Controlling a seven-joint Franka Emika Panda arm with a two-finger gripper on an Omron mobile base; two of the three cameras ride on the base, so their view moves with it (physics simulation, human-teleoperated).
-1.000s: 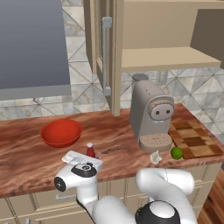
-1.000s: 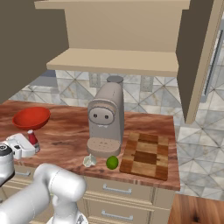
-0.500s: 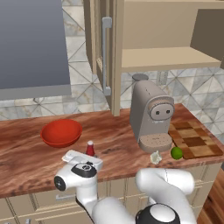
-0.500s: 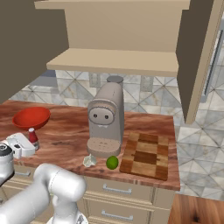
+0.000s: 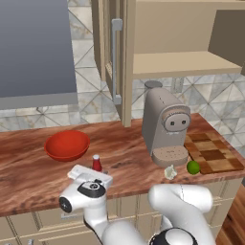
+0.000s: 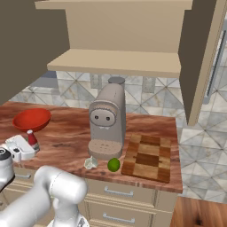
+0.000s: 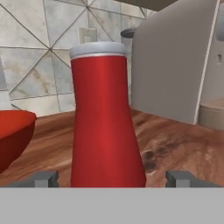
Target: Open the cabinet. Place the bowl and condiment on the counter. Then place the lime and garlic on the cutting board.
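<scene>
The condiment, a slim red bottle with a white cap, stands upright on the counter between my finger tips, with a gap on each side. My gripper is open around it, low at the counter's front. The red bowl rests on the counter just behind the bottle. The lime and the garlic lie on the counter beside the checkered cutting board. The cabinet stands open.
A grey coffee machine stands on the counter between the bottle and the cutting board, just behind the garlic and lime. The open cabinet door juts out above the counter, with a bare shelf behind it. Drawers run below the counter edge.
My jaws have spread apart and let go of the condiment bottle, which stays standing on the counter. The arm and the other things have not moved.
</scene>
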